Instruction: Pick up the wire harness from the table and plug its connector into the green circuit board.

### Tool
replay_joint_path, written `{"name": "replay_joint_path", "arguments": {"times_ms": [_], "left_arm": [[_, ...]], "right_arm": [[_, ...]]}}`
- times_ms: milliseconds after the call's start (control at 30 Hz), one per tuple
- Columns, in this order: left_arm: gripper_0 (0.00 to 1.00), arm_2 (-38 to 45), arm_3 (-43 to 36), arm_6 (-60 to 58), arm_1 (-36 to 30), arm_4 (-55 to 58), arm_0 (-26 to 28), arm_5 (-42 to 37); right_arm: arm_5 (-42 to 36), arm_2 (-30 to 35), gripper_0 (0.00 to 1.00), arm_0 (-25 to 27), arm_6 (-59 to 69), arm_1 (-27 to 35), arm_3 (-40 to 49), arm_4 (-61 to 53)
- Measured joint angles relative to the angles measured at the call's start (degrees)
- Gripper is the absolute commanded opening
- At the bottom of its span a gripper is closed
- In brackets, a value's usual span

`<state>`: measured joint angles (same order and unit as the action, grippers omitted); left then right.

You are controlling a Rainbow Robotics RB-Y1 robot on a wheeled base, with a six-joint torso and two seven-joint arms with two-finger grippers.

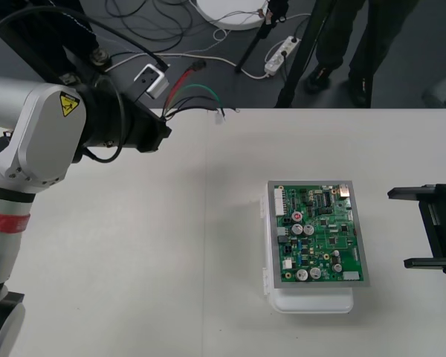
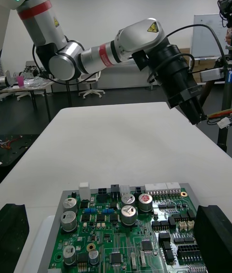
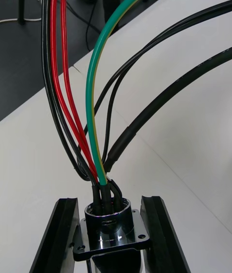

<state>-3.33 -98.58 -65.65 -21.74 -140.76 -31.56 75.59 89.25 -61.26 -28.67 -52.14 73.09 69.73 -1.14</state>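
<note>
My left gripper [image 1: 163,132] is near the table's far left edge, shut on the harness's round metal socket [image 3: 110,222], whose flange sits between the black fingers [image 3: 60,234]. Red, black and green wires [image 1: 197,93] arc away from it over the far edge, and a small white tip [image 1: 221,115] hangs in the air. In the right wrist view the left gripper [image 2: 195,114] hangs beyond the board. The green circuit board [image 1: 320,234] lies on its white base [image 1: 312,301] right of centre. My right gripper [image 1: 425,227] stands open just right of the board [image 2: 125,234].
Cables, a white power strip [image 1: 281,53] and stand legs lie on the dark floor beyond the far edge. Bare table [image 1: 171,260] stretches between the left arm and the board.
</note>
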Motion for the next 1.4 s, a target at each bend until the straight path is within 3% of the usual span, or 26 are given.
{"name": "replay_joint_path", "arguments": {"times_ms": [200, 567, 900, 1400], "left_arm": [[0.0, 1.7, -5.9, 1.8, 3.8, -2.6, 0.9, 5.7], [0.0, 2.1, -16.9, 9.2, 8.0, -2.3, 8.1, 7.7], [0.0, 3.8, -20.3, 26.7, 11.9, 0.7, 11.2, 8.0], [0.0, 3.8, -21.7, 33.6, 14.8, 8.3, 11.7, 8.0]], "right_arm": [[0.0, 0.0, 1.0, 0.0, 0.0, 0.0, 0.0, -0.2], [0.0, 0.0, 1.0, 0.0, 0.0, 0.0, 0.0, -1.1], [0.0, 0.0, 1.0, 0.0, 0.1, 0.0, 0.4, -1.4], [0.0, 0.1, 1.0, -0.1, 11.3, 0.1, 7.0, -2.1]]}}
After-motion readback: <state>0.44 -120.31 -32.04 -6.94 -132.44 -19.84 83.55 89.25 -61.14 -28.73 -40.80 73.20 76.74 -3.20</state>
